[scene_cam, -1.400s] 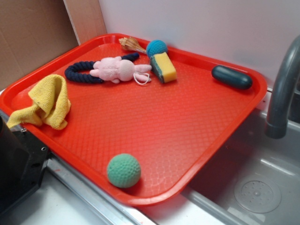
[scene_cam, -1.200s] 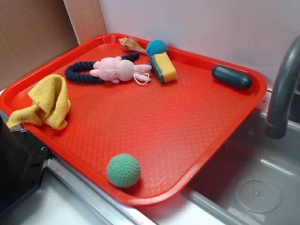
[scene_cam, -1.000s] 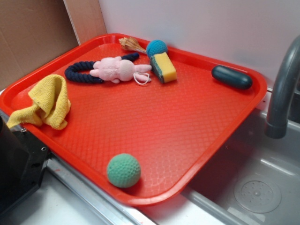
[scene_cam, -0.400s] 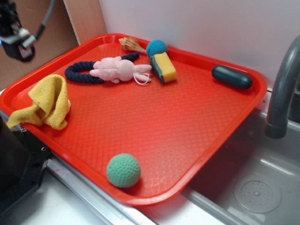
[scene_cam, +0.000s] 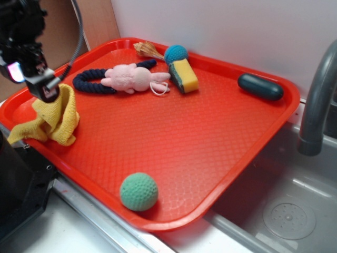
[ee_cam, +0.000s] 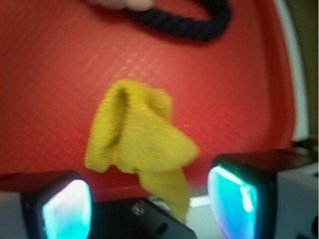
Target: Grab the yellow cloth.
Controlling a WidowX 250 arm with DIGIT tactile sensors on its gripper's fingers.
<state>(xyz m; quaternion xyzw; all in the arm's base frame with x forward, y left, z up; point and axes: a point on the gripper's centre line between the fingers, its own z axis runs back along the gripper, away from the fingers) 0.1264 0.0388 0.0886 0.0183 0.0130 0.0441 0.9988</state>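
The yellow cloth [scene_cam: 52,118] lies crumpled at the near left corner of the red tray [scene_cam: 174,142], one corner hanging over the tray's rim. In the wrist view the yellow cloth [ee_cam: 139,144] fills the middle, just beyond the fingers. My gripper [scene_cam: 45,87] hangs right over the cloth's upper fold. It is open [ee_cam: 152,209]: the two glowing teal pads [ee_cam: 67,209] stand wide apart with nothing between them.
On the tray lie a pink plush toy [scene_cam: 134,78] on a navy rope ring [scene_cam: 92,81], a yellow-and-teal sponge [scene_cam: 184,75], a blue ball [scene_cam: 176,54], a dark oval object [scene_cam: 260,86] and a green ball [scene_cam: 139,192]. A grey faucet [scene_cam: 318,100] and sink stand right.
The arm came into view from the upper left and dropped down to the yellow cloth. Nothing on the tray has moved.
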